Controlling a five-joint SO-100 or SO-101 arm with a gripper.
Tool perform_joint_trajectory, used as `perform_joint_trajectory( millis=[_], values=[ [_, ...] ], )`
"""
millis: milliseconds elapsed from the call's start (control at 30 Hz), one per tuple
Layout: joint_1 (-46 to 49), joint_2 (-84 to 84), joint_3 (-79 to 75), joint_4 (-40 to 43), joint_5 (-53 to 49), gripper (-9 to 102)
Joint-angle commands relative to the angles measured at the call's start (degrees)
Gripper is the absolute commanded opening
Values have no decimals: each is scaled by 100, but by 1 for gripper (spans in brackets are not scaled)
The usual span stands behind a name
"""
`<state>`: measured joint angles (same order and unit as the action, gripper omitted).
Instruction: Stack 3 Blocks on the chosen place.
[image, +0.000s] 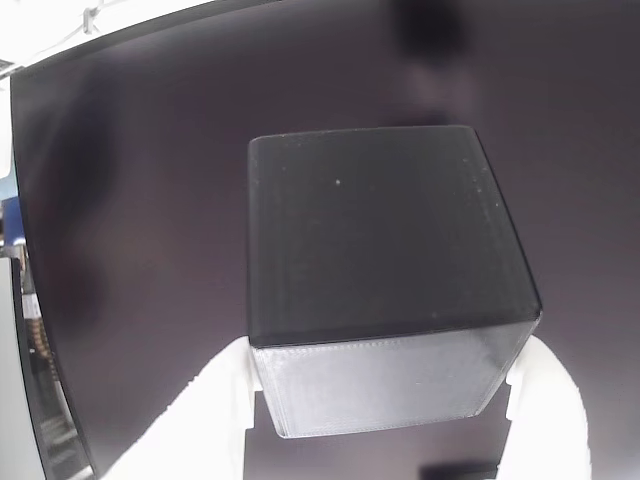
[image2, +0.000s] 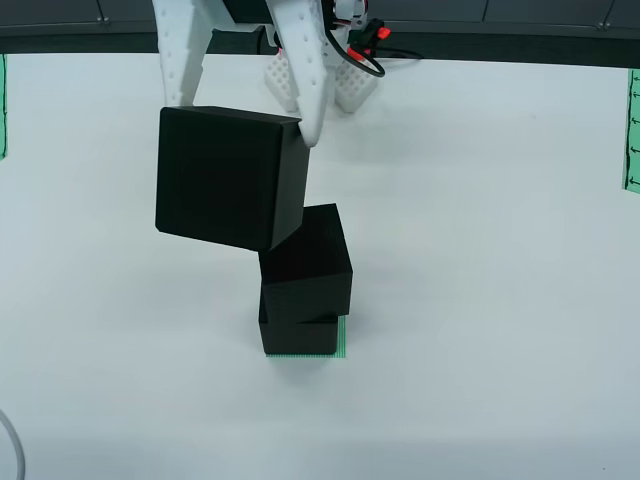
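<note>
Gripper (image2: 240, 120) jaws are closed on a tilted black cube (image2: 228, 178). Two cubes (image2: 303, 285) are stacked on the green striped patch (image2: 342, 340) beneath.

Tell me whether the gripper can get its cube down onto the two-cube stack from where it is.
Probably yes: the gripper holds the third cube above and left of the stack, nothing between, though the upper cube sits twisted.

Matte black blocks (image2: 232, 180) — finely ridged faces; fingers (image2: 310, 90) smooth white plastic.
</note>
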<state>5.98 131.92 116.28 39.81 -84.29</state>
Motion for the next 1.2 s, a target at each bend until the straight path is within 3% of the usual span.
perform_joint_trajectory(
  millis=[0, 300, 967, 1167],
  values=[
    [-88, 475, 229, -352, -114, 12],
    [-193, 1406, 1872, -1854, -598, 12],
    [-439, 1450, 4491, -5713, -1151, 12],
    [-457, 1503, 4896, -6135, -1248, 12]
  ],
)
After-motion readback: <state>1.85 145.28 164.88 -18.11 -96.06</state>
